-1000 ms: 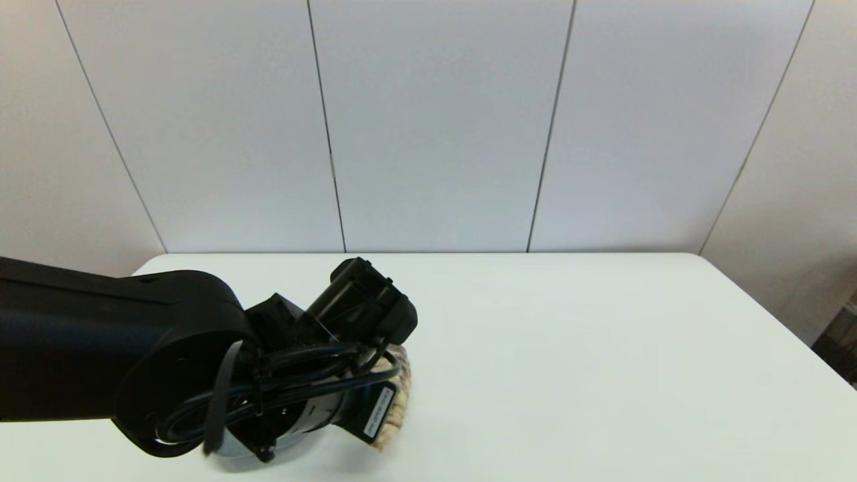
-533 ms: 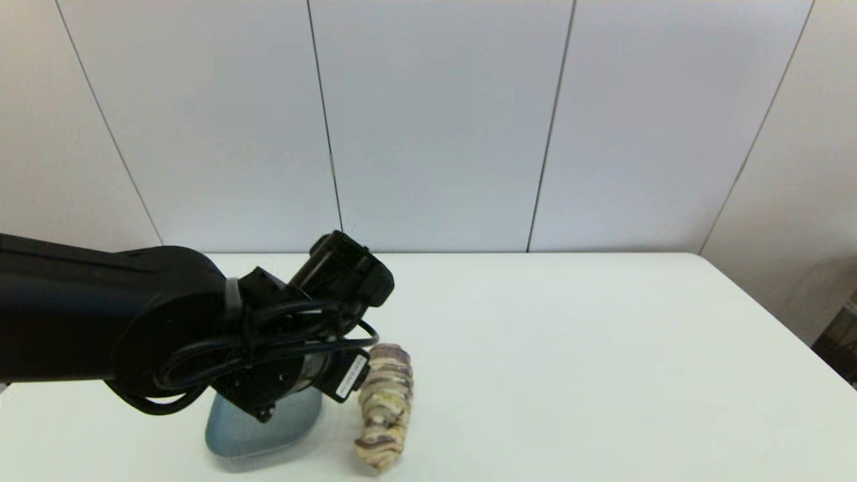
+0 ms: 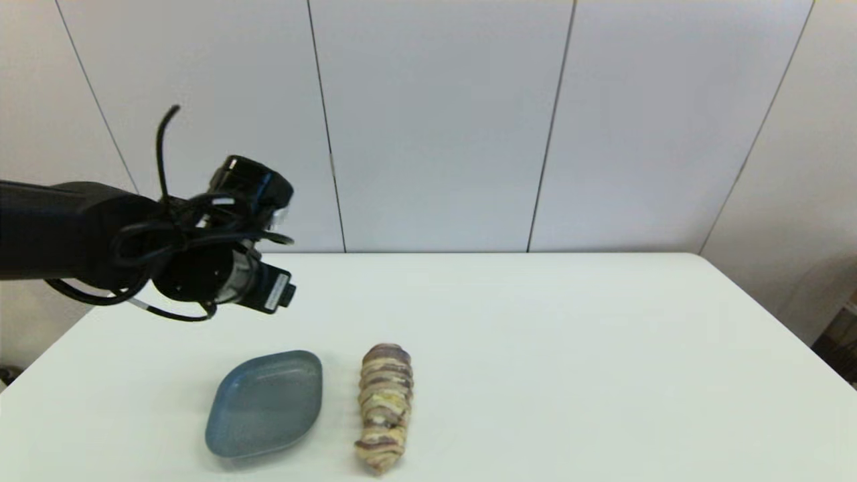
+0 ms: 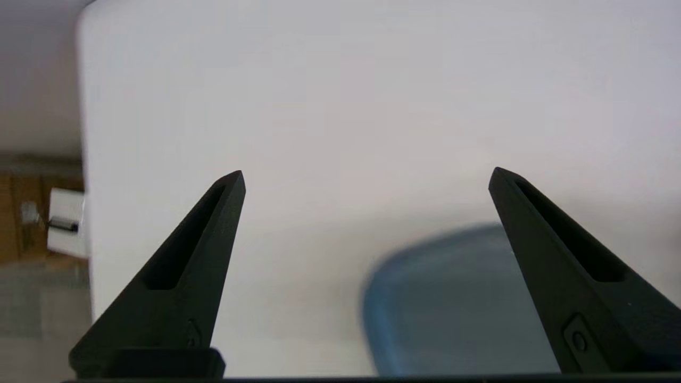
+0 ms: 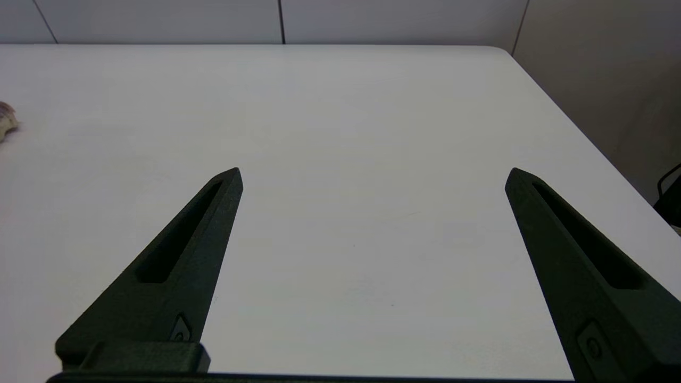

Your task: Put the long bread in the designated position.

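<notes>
Nearby, blue-grey dish (image 3: 264, 403) empty, long bread (image 3: 383, 405) just beside it

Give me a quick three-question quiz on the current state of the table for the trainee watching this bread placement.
1. True or false: the long bread lies inside the blue-grey dish.
2. Which gripper is raised above the table's left side? A) left gripper B) right gripper
3. Fill in: the left gripper's fingers are spread ____ and hold nothing.

Key:
1. False: it lies on the white table, beside the dish on its right, with a gap between them.
2. A: the left gripper; the right gripper is parked, out of the head view.
3. Open.
</notes>
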Robot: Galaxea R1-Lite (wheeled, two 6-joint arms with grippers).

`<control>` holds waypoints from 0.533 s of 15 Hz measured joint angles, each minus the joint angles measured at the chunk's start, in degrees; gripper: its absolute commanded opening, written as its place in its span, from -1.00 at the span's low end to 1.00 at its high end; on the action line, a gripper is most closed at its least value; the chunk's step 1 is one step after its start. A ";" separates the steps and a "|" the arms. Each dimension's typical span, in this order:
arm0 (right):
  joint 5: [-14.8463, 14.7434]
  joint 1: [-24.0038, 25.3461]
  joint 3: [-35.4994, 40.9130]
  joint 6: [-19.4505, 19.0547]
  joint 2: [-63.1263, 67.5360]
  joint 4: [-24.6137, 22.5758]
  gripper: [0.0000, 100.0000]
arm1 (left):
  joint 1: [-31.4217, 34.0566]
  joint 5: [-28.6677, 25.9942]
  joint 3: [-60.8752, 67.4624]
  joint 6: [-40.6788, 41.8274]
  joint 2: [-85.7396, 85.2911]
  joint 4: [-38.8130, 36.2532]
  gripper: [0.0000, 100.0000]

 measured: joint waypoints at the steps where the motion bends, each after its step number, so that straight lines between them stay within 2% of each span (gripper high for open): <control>1: -0.02 -0.02 0.00 0.00 0.00 0.00 1.00 | 3.28 -0.05 -1.16 0.04 -0.38 -0.22 1.00; 4: -0.05 -0.02 0.00 0.02 0.00 0.00 1.00 | 11.76 -2.86 -3.83 -0.18 -1.87 -5.29 1.00; 8: -0.05 -0.02 0.00 0.00 0.00 0.02 1.00 | 16.90 -16.70 -4.60 -0.35 -5.67 -20.11 1.00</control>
